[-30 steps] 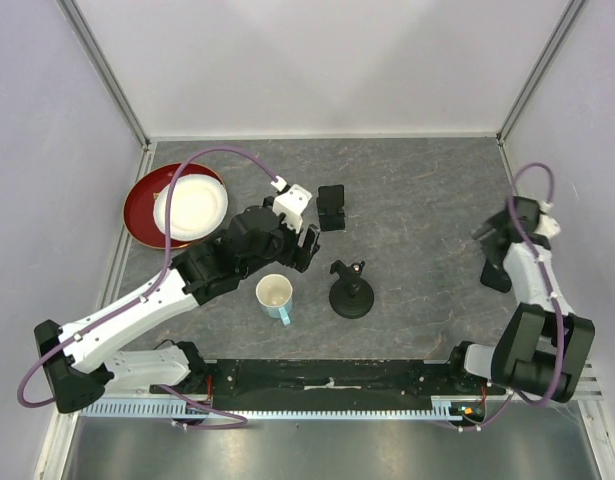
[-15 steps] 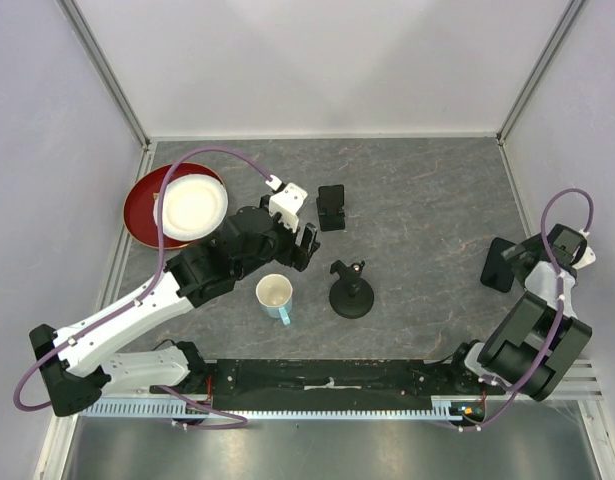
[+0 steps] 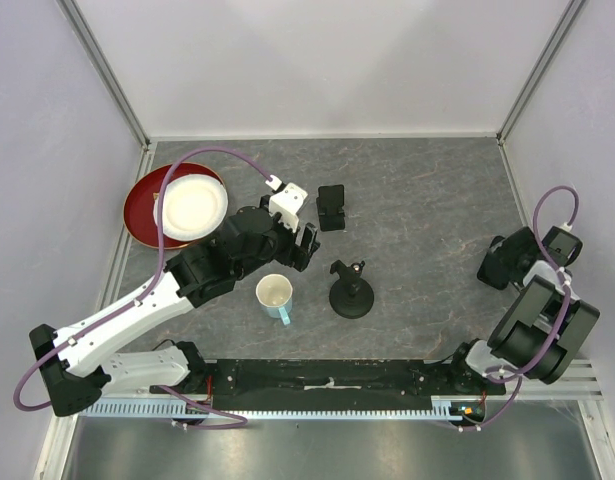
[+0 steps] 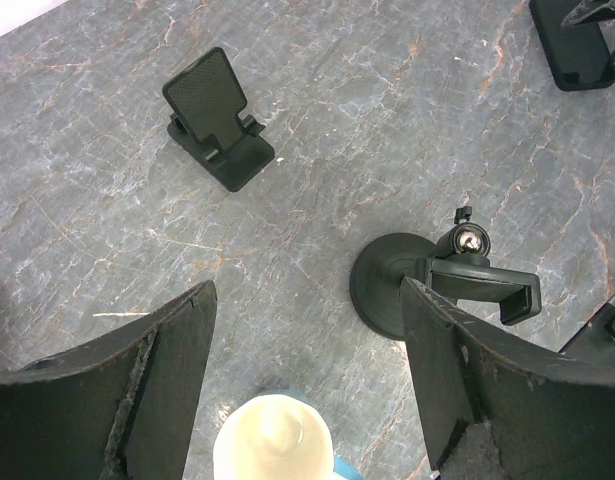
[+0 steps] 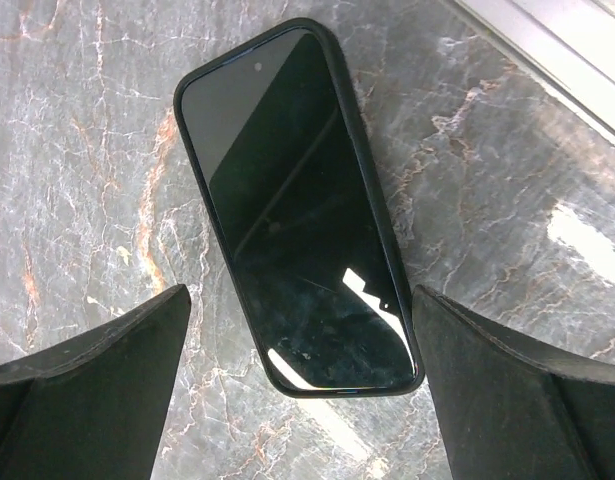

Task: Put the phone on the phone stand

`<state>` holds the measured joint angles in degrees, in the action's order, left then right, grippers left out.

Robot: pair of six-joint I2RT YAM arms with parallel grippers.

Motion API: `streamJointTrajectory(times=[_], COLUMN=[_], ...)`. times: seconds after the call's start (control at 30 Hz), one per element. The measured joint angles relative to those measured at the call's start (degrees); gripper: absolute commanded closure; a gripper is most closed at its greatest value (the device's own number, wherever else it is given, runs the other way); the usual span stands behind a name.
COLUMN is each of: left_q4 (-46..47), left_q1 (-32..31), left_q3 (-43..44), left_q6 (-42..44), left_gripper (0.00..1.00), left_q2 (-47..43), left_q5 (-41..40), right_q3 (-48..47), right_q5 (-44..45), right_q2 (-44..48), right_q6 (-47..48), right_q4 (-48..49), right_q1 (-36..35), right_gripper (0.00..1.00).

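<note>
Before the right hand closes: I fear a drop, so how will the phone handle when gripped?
The phone looks rigid, not floppy. Its reflective screen is probably slippery; its edges may grip better. Lying flat on the table, it likely won't roll or tip.

The phone (image 5: 292, 205) lies flat, screen up, on the table (image 5: 87, 150) between the right pincer's (image 5: 299, 292) spread fingers.

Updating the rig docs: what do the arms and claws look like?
The left arm has a white lower link, black upper links, a white wrist block and a looping purple cable. The right arm matches. The left claw and right claw have broad, flat black fingers; the left's edges look worn.
</note>
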<state>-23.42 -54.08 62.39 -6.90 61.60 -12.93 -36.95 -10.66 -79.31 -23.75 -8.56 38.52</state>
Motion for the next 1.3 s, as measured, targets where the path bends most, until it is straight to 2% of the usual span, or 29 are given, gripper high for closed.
streamJointTrajectory(times=[0.2, 0.37, 0.53, 0.73, 1.07, 1.27, 1.3], left_q4=[0.00, 0.00, -0.02, -0.09, -0.24, -0.28, -0.28], left_q1=[0.00, 0.00, 0.00, -0.02, 0.00, 0.00, 0.00], left_q3=[0.00, 0.00, 0.00, 0.00, 0.00, 0.00, 0.00], left_q6=[0.00, 0.00, 0.00, 0.00, 0.00, 0.02, 0.02], left_gripper=[0.19, 0.19, 0.19, 0.19, 0.20, 0.20, 0.20], left_q2=[0.00, 0.00, 0.17, 0.70, 2.56, 2.60, 2.60], left_q5=[0.00, 0.00, -0.13, -0.55, -0.81, -1.99, -2.05], right_q3=[0.02, -5.05, -15.54, -28.48, -31.32, -32.15, -32.15], right_q5=[-0.55, 6.99, 15.69, 24.39, 26.82, 25.27, 25.14], right_q2=[-1.18, -6.43, -15.67, -26.03, -27.89, -28.65, -28.63], right_q6=[0.46, -0.22, -6.84, -14.34, -20.83, -20.20, -19.93], right_q4=[0.98, -1.86, -8.13, -20.48, -23.52, -25.03, -25.18], right_q1=[-2.05, -12.70, -17.64, -20.02, -20.09, -19.10, -18.97], right_gripper=[0.02, 0.02, 0.02, 0.02, 0.03, 0.17, 0.23])
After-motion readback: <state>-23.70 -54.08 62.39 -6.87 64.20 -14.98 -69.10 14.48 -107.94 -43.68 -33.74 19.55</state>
